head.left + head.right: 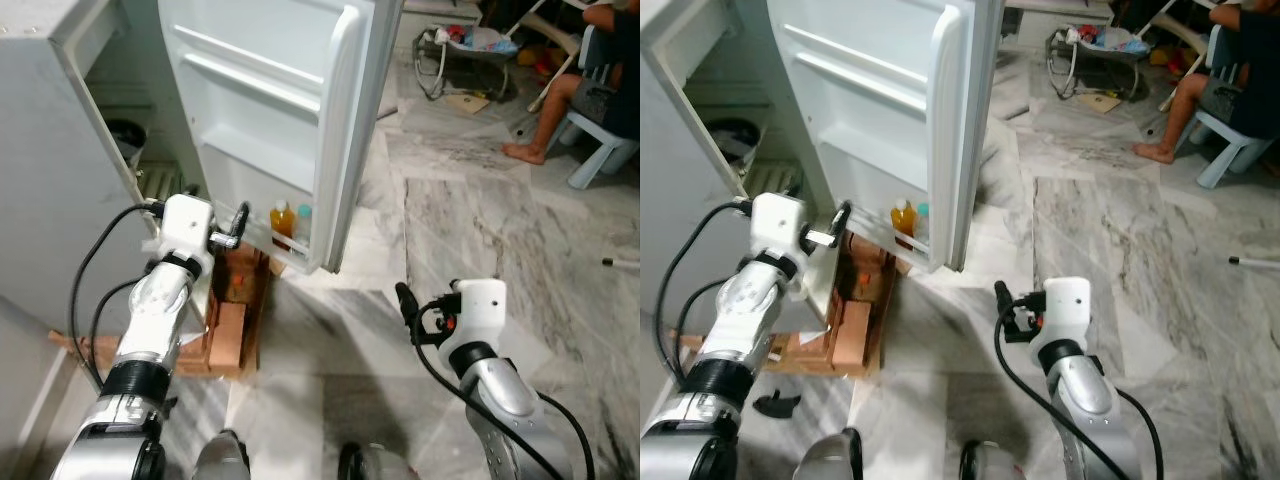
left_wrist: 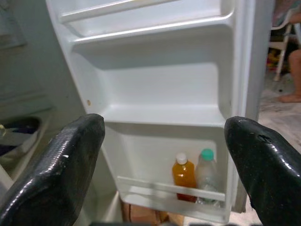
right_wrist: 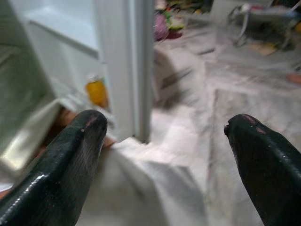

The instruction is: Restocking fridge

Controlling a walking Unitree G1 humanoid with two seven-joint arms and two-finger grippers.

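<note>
The white fridge door [image 1: 270,110] stands open before me, its upper shelves bare. In its lowest door shelf stand an orange juice bottle [image 1: 282,222] with a white cap and a clear bottle [image 2: 205,175] with a green cap, side by side. My left gripper [image 1: 238,224] is raised just left of that shelf, open and holding nothing; its fingers [image 2: 70,165] frame the door in the left wrist view. My right gripper [image 1: 406,303] hangs lower over the marble floor, open and holding nothing, facing the door's outer edge [image 3: 124,66].
Wooden blocks [image 1: 232,330] lie under the fridge. The fridge cabinet [image 1: 60,180] is at my left. A person sits on a plastic stool [image 1: 600,150] at the far right, bare foot on the floor. A baby bouncer [image 1: 470,45] and clutter lie beyond.
</note>
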